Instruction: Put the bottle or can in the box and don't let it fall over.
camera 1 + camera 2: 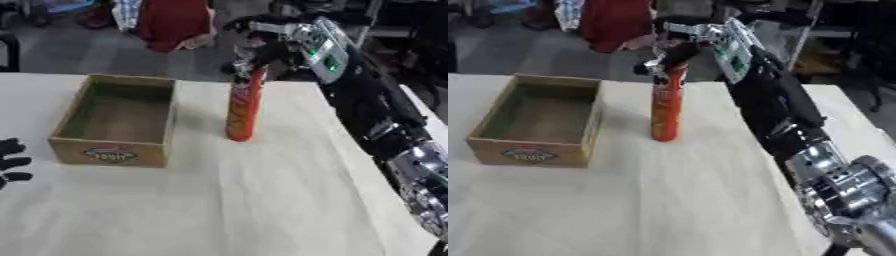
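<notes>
Judging handling first: the can [242, 107] is a tall, narrow tube, likely stiff-walled and light, with a smooth, probably slick printed skin. High centre, small base, so it tips easily if bumped or dragged sideways. Best hold looks like a wrap round the upper part, lifting straight up, keeping it plumb, and setting it down flat on the box floor before letting go.

Looks: orange-red body, darker band running down one side, pale markings near the top, upright.

Position: it stands on the bench [262, 200] near the far edge, just beside the right wall of the box [116, 120], not touching it. The box is open-topped wood, empty inside, label on its near face, sitting toward the bench's far left.

Right hand [668, 56] is on the can's top, fingers curled round it; base seems to be resting on the bench, can't tell for certain.

Left hand [10, 162] shows only fingertips at the left edge, relaxed and apart, holding nothing.
</notes>
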Controlling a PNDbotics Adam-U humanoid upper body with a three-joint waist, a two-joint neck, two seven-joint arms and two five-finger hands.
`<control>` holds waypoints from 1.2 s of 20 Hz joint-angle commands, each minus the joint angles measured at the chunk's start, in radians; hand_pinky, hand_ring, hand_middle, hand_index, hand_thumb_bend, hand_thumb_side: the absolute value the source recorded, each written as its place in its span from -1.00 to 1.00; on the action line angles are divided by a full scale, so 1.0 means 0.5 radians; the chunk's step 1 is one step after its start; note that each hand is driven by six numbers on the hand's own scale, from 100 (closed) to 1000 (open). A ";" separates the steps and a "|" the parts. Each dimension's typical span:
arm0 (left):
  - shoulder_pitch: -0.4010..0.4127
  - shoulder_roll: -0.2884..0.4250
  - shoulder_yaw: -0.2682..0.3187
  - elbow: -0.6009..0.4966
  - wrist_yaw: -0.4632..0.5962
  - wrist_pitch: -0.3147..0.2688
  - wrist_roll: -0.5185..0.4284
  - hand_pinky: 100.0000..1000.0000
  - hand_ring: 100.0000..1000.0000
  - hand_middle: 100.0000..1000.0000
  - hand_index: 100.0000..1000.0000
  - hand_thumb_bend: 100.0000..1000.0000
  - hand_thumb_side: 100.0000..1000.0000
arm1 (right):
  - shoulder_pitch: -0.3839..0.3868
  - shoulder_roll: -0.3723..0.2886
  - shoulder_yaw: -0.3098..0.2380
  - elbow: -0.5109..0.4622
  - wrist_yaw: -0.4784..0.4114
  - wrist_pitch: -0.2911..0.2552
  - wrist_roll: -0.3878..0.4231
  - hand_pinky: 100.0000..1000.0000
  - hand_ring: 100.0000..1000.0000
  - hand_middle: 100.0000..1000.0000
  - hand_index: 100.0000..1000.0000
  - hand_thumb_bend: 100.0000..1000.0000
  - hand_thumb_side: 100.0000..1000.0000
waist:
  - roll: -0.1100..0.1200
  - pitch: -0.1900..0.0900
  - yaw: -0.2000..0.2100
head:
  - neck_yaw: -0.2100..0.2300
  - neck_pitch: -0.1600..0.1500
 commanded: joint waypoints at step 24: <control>-0.024 0.027 -0.001 -0.019 0.013 -0.001 -0.006 0.14 0.32 0.34 0.57 -0.06 0.84 | -0.078 -0.069 -0.059 0.001 0.163 0.014 -0.227 -0.54 -0.07 0.14 0.46 -0.86 -0.55 | 0.008 -0.024 -0.001 | -0.068 -0.021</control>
